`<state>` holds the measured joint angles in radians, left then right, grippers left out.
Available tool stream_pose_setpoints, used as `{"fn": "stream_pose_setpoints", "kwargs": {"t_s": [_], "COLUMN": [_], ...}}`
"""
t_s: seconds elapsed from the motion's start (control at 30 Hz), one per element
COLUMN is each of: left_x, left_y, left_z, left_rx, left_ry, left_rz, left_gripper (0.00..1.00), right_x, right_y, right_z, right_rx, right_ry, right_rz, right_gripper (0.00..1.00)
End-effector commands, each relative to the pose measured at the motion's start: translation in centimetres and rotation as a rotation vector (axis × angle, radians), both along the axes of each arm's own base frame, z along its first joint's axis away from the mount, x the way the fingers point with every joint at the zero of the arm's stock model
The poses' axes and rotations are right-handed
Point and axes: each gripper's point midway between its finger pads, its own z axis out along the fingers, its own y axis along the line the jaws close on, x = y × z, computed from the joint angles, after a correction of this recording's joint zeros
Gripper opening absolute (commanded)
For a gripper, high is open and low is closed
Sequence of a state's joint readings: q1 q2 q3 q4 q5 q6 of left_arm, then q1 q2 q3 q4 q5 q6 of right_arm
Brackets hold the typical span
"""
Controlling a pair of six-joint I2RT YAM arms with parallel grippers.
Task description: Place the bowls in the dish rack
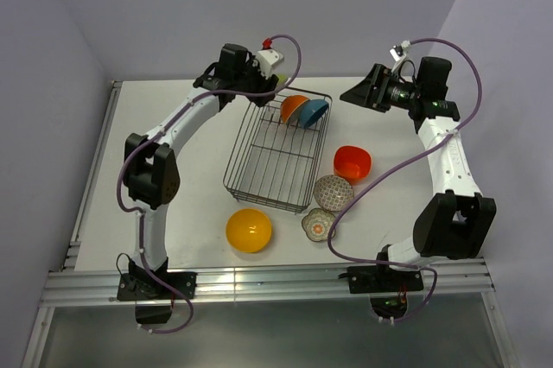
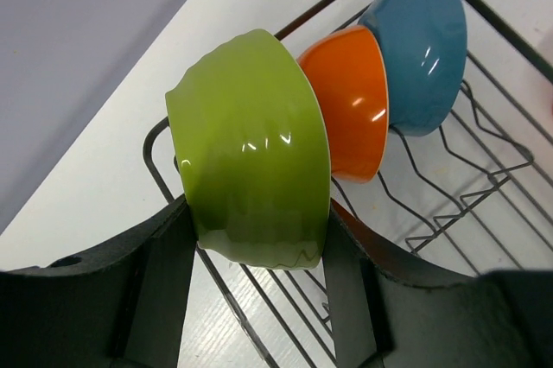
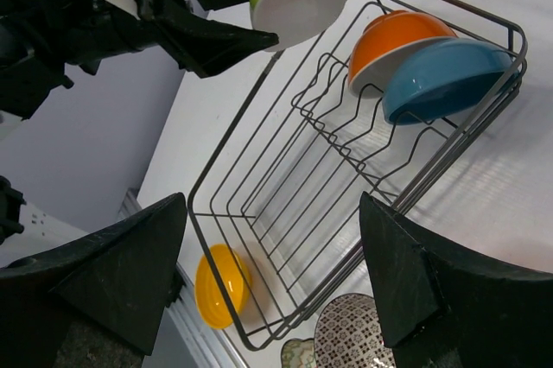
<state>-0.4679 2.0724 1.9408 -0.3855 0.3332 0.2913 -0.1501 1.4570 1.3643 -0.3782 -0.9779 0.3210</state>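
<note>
A dark wire dish rack sits mid-table between 2 robot arms. At its far end, 2 bowls stand on edge in the slots: an orange bowl and, against its right side, a blue bowl.

The left gripper is clamped on a green bowl with a white inside. It holds the bowl on edge over the rack's far left corner, just beside the orange one. Whether the bowl touches the wires cannot be told.

The right gripper hovers off the rack's far right corner with its fingers spread wide, holding nothing.

4 bowls lie on the white table outside the rack:
- A red-orange bowl is to the rack's right.
- A patterned bowl and a small floral bowl are by its near right corner.
- A yellow bowl is just in front of its near edge.
</note>
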Motion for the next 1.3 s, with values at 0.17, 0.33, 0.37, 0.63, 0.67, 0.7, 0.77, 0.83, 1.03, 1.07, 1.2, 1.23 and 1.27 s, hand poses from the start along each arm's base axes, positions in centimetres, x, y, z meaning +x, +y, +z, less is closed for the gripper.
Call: {"fn": "stream_pose_setpoints", "kwargs": {"t_s": [0.17, 0.33, 0.37, 0.63, 0.67, 0.7, 0.77, 0.83, 1.03, 1.07, 1.2, 1.23, 1.27], "left_x": [1.4, 1.6, 1.7, 2.3, 2.3, 2.4, 2.4, 2.4, 2.9, 2.9, 3.2, 3.3, 3.2], "left_y": [-0.3, -0.5, -0.5, -0.5, -0.5, -0.5, -0.5, -0.4, -0.6, -0.6, -0.8, -0.8, -0.9], "left_z": [0.6, -0.1, -0.6, -1.8, -2.4, -2.4, -2.8, -3.1, -3.8, -4.4, -4.6, -4.6, -5.0], "left_rx": [0.023, 0.023, 0.027, 0.043, 0.049, 0.051, 0.054, 0.057, 0.061, 0.066, 0.068, 0.071, 0.075], "left_ry": [-0.068, -0.053, -0.045, -0.040, -0.030, -0.030, -0.024, -0.023, -0.009, 0.001, 0.002, 0.001, 0.009], "left_rz": [-0.028, -0.028, -0.028, -0.018, -0.017, -0.015, -0.014, -0.014, -0.007, -0.007, -0.009, -0.007, -0.007], "left_gripper": [0.00, 0.00, 0.00, 0.00, 0.00, 0.00, 0.00, 0.00, 0.00, 0.00, 0.00, 0.00, 0.00], "right_x": [-0.6, -0.4, -0.3, -0.2, -0.2, -0.1, -0.1, 0.0, 0.1, 0.2, 0.5, 0.5, 0.5], "right_y": [-0.2, -0.2, -0.2, -0.3, -0.3, -0.3, -0.3, -0.3, -0.3, -0.4, -0.4, -0.4, -0.4], "right_z": [0.3, 0.0, 0.0, 0.0, 0.0, -0.1, -0.2, -0.3, -0.7, -0.7, -0.6, -0.6, -0.6], "right_rx": [-0.013, -0.010, -0.010, -0.015, -0.014, -0.014, -0.012, -0.011, -0.011, -0.011, -0.014, -0.014, -0.011], "right_ry": [-0.033, -0.025, -0.025, -0.026, -0.024, -0.024, -0.020, -0.017, -0.008, -0.009, -0.008, -0.006, -0.002], "right_rz": [0.014, 0.012, 0.012, 0.010, 0.009, 0.009, 0.008, 0.008, 0.007, 0.007, 0.007, 0.009, 0.010], "right_gripper": [0.88, 0.88, 0.88, 0.88, 0.88, 0.88, 0.88, 0.88, 0.88, 0.88, 0.88, 0.88, 0.88]}}
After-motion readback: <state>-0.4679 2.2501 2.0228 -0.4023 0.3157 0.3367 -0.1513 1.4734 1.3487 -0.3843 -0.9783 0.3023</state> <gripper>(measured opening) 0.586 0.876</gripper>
